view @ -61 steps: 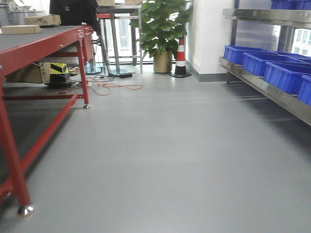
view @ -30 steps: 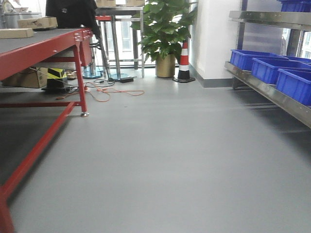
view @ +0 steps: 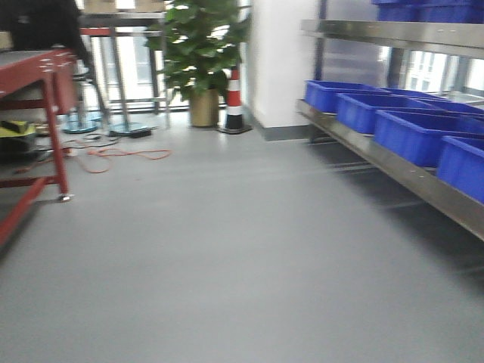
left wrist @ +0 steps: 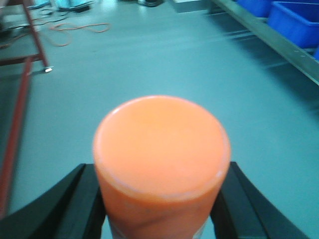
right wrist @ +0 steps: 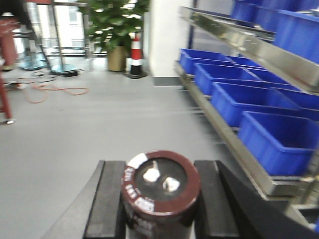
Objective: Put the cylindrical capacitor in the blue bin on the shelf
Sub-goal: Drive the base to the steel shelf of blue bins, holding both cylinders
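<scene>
My right pincer [right wrist: 159,167] is closed narrow on the cylindrical capacitor [right wrist: 160,188]. Its black fingers [right wrist: 107,199] press against both sides of the dark brown body. The capacitor stands upright between them, and on its top face I see two pale terminals and a light printed band near the rim.

Ahead of this pincer and to its right runs the shelf [right wrist: 234,144]. A row of blue bins [right wrist: 271,134] sits on its lower steel level, and more bins are on the level above. The nearest bin is well apart from the capacitor, with bare grey floor [right wrist: 99,124] between.

My left pincer [left wrist: 157,167] grips an orange cylinder [left wrist: 162,144], one dark finger on each side. The cylinder's smooth round top hides most of what lies under it. To the left of this pincer stands the leg of a red table [left wrist: 35,35]. Far ahead an orange cable [left wrist: 75,30] trails over the floor.

Further ahead of both pincers, in the blurred front view, a potted plant [view: 200,53] and a striped traffic cone [view: 234,98] stand by the white wall at the shelf's far end.
</scene>
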Motion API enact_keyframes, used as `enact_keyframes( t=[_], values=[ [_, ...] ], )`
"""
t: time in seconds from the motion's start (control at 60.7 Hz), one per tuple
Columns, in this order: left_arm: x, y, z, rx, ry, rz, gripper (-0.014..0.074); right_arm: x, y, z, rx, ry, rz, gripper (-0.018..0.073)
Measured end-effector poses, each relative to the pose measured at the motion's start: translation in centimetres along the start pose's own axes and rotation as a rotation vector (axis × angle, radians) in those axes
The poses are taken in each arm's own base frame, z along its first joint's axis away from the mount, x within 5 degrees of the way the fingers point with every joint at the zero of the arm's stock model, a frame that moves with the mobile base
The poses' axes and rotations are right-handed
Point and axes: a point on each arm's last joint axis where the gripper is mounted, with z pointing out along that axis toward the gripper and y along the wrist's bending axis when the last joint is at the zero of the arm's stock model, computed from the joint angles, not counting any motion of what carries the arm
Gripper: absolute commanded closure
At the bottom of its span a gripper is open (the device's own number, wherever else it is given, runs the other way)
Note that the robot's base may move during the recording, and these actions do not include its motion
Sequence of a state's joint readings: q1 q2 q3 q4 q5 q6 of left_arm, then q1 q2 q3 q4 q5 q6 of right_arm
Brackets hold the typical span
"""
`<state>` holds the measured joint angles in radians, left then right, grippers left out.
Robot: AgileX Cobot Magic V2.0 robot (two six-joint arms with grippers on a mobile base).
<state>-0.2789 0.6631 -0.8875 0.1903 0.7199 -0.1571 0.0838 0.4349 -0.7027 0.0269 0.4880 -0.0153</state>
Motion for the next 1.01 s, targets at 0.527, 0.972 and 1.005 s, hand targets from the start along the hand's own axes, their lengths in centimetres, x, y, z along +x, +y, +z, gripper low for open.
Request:
enact_keyframes(
  t=[0.527, 0.972, 1.005],
  values=[
    [0.00, 0.00, 0.00, 0.000, 0.000, 0.000, 0.0708, 0.05, 0.00, 0.02, 0.000, 0.002, 0.000, 0.0659],
    [0.00, 0.00, 0.00, 0.000, 0.000, 0.000, 0.0708, 0.05, 0.00, 0.02, 0.000, 0.002, 0.000, 0.0659],
    [0.00, 0.00, 0.00, 0.000, 0.000, 0.000, 0.0708, 0.05, 0.00, 0.02, 0.000, 0.002, 0.000, 0.0659]
  ],
)
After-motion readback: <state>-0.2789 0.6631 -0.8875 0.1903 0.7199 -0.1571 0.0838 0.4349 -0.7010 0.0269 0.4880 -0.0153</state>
